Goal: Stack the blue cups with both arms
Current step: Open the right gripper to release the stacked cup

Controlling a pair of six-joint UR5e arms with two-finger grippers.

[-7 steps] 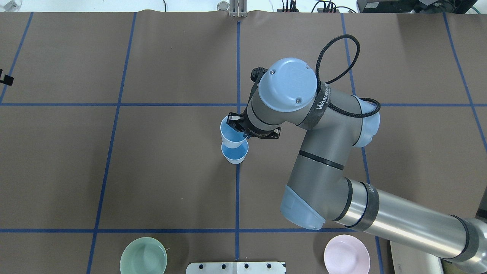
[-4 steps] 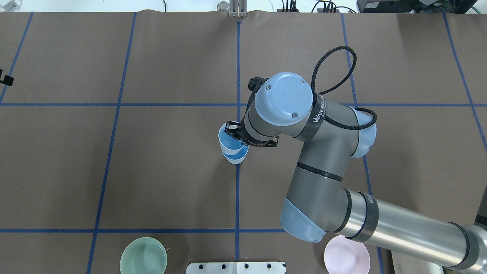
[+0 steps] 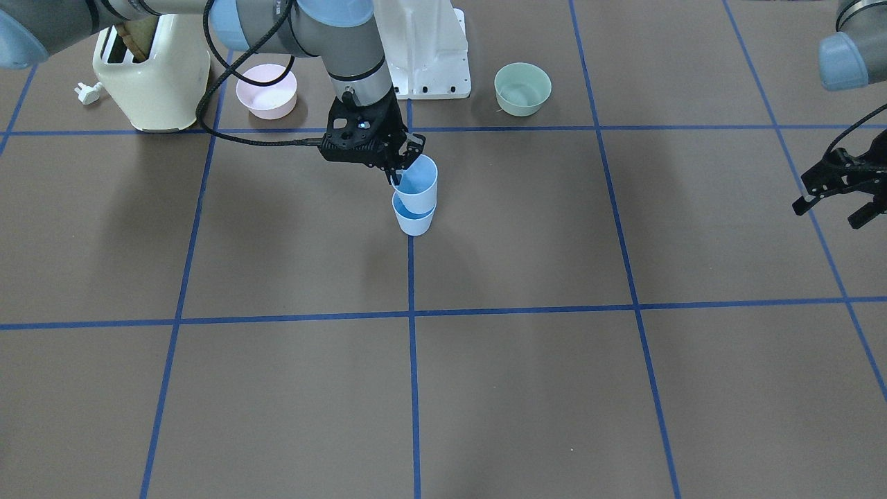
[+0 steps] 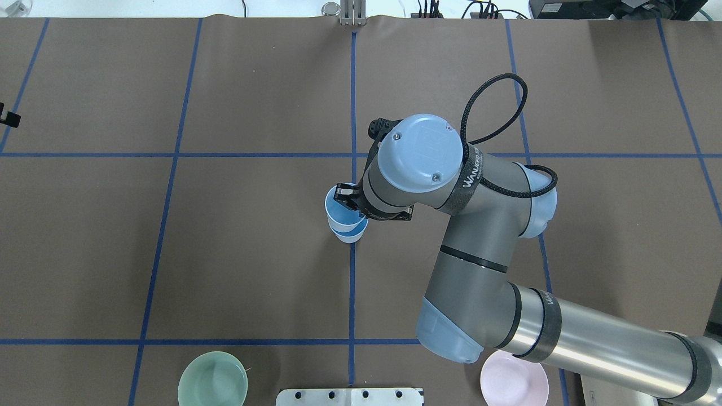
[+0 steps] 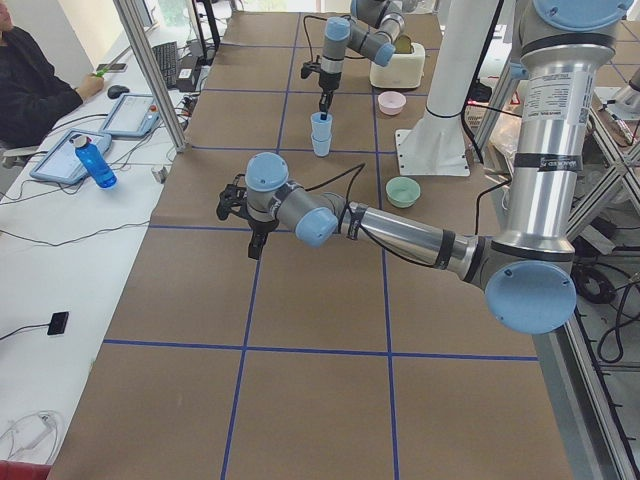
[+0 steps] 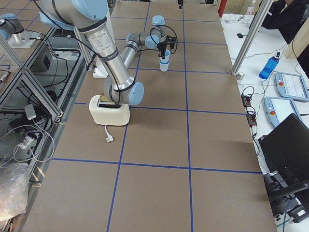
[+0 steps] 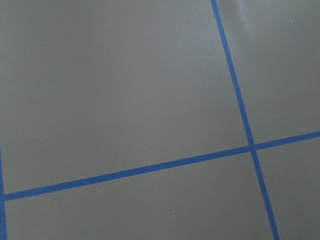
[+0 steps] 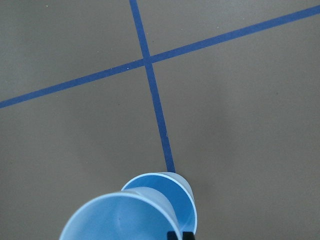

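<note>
Right gripper (image 3: pixel 400 176) clamps upper cup (image 3: pixel 418 184) upright, mouth up, apparently partway into lower cup (image 3: pixel 414 221).

1. The brown table (image 3: pixel 277 388) is gridded with blue tape.
2. The lower blue cup (image 3: pixel 414 222) stands upright mid-table on a tape line.
3. Along the robot-side edge are the green bowl (image 3: pixel 522 89), white base mount (image 3: pixel 423 48), pink bowl (image 3: pixel 266 91) and toaster (image 3: pixel 152 83).

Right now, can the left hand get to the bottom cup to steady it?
Probably yes. Only bare table lies between the open left hand and the bottom cup. The right hand grips the top cup by its rim from the opposite side, so that wall looks free.
</note>
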